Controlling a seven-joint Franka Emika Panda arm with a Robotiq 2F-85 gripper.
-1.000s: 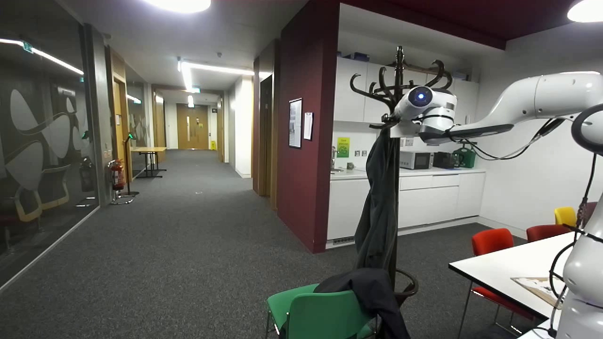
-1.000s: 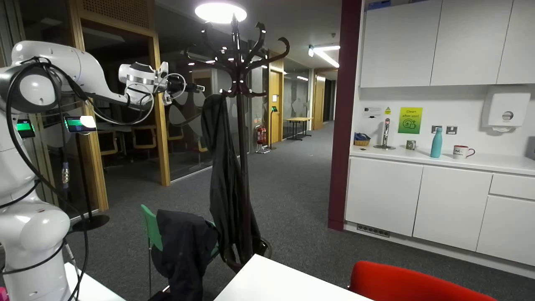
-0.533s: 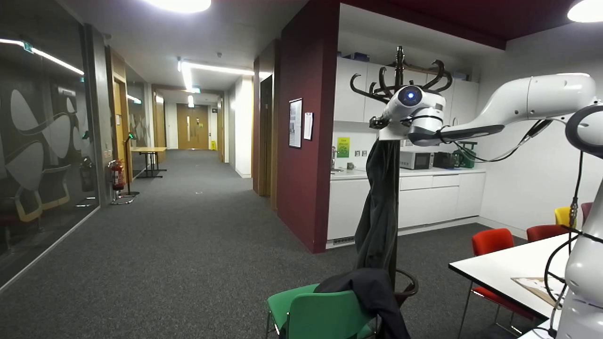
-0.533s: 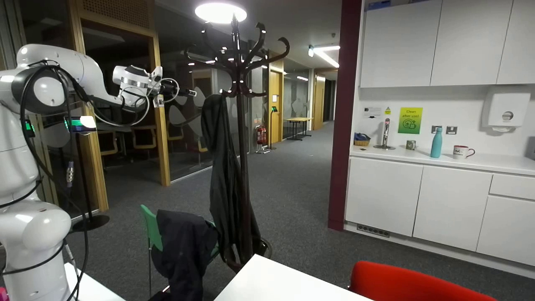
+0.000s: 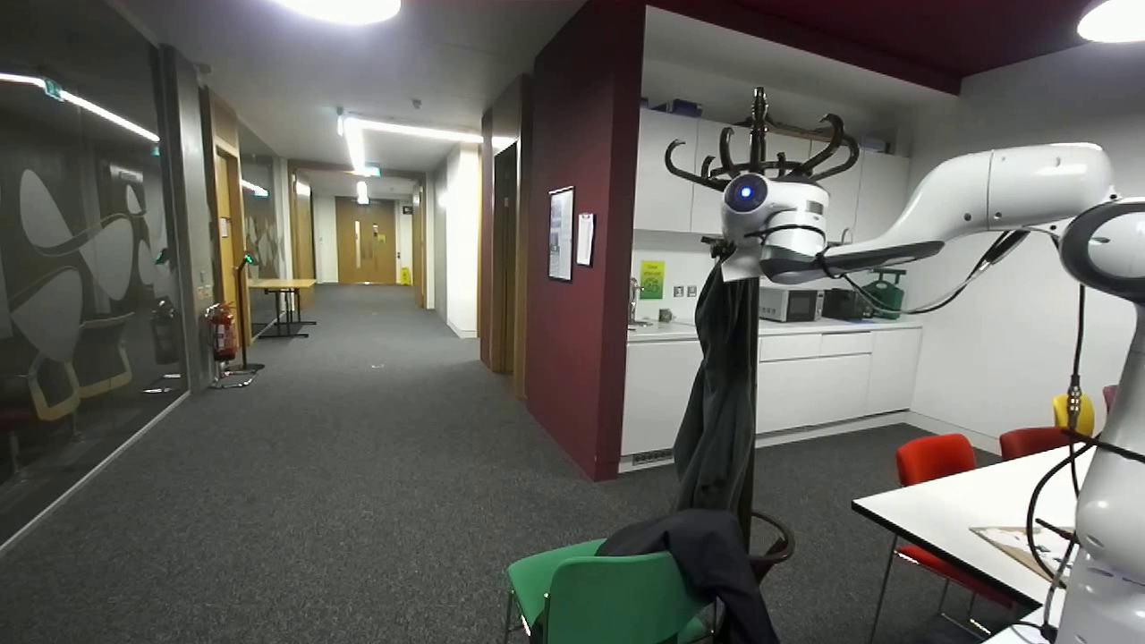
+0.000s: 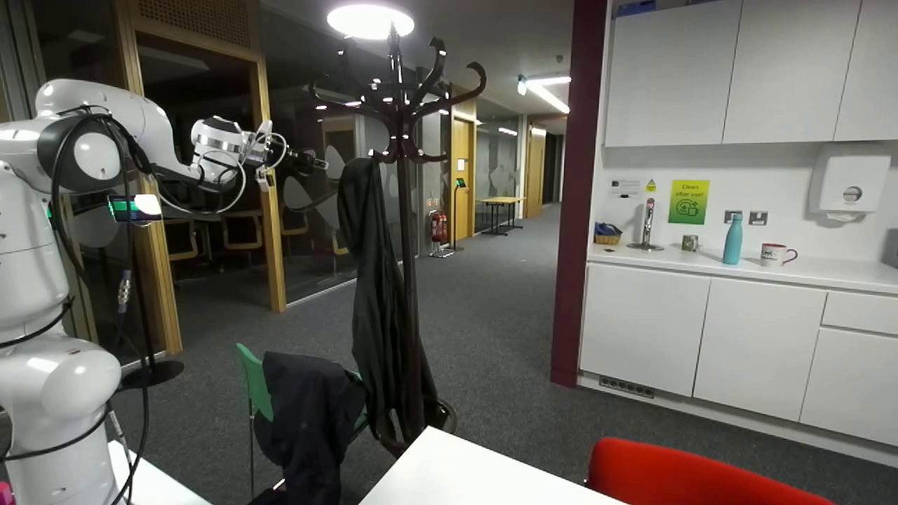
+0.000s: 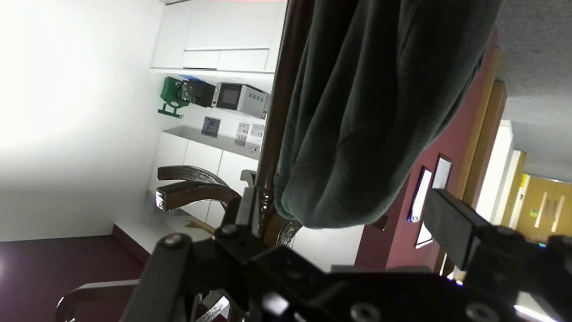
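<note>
We've got speckled grey carpet (image 6: 501, 315) underfoot. White desk (image 6: 484, 478): smooth flat top, one squared corner toward the coat stand (image 6: 406, 231). Stand: glossy dark brown, round upright pole, curled hooks around its upper end, hoop low down. Green chair (image 5: 617, 597): smooth moulded back, thin metal legs. Green-grey garment (image 7: 357, 134) hangs on the stand just under its hooks: soft matte cloth, long folds down along the pole to near the hoop. Dark coat (image 5: 693, 547): limp, over an upper corner of the chair's back. Our fingers (image 7: 448, 226): black, blocky, flat pads, spread apart, released. In the wrist view we see the garment's rounded end between them; in an exterior view the tips sit near its upper end. Contact: we can't tell.
</note>
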